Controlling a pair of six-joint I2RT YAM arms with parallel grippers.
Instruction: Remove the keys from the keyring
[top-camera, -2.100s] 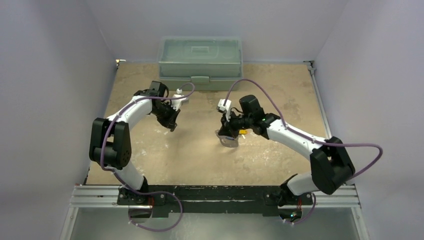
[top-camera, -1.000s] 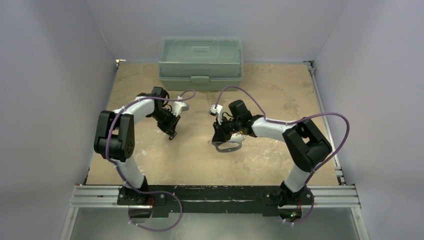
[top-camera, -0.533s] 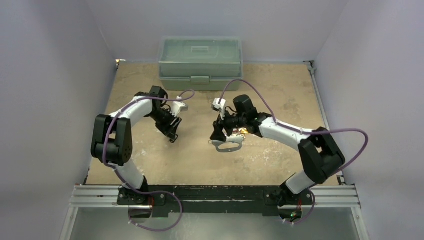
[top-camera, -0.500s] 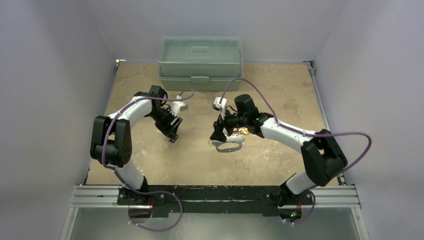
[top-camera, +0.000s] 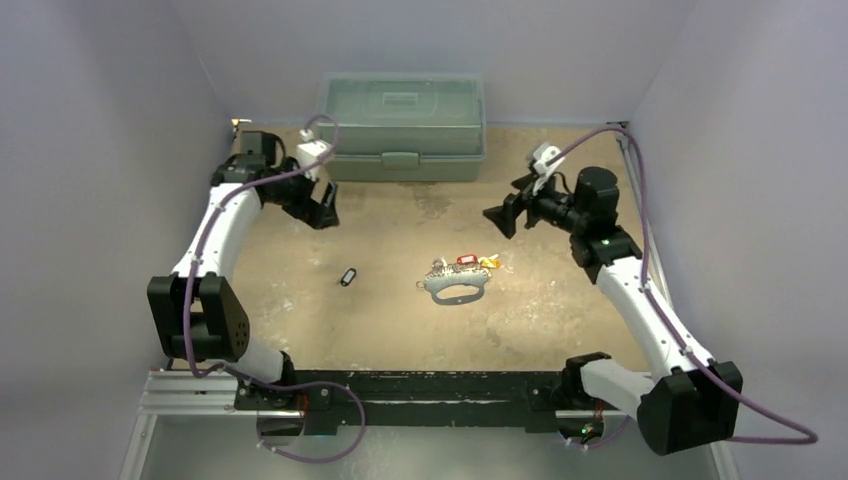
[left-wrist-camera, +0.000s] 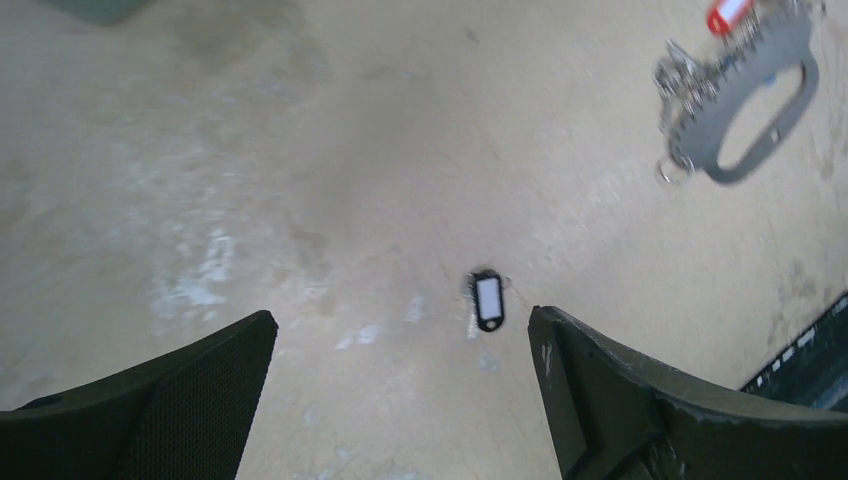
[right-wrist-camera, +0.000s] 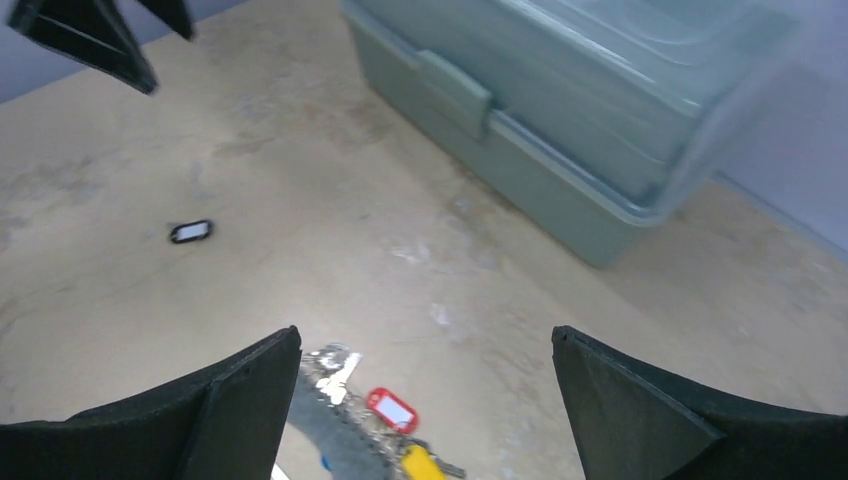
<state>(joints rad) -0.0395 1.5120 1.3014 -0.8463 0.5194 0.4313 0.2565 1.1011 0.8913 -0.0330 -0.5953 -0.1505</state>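
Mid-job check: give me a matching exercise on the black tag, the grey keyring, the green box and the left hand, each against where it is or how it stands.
Things:
1. black tag
2. keyring
3. green box
4. left hand

Places or states:
A. closed, at the far edge of the table
B. open, above the table, holding nothing
C. alone on the table, apart from the keyring
D. flat mid-table, red tag at its far side

Pairs: 1-C, 2-D, 3-A, 4-B
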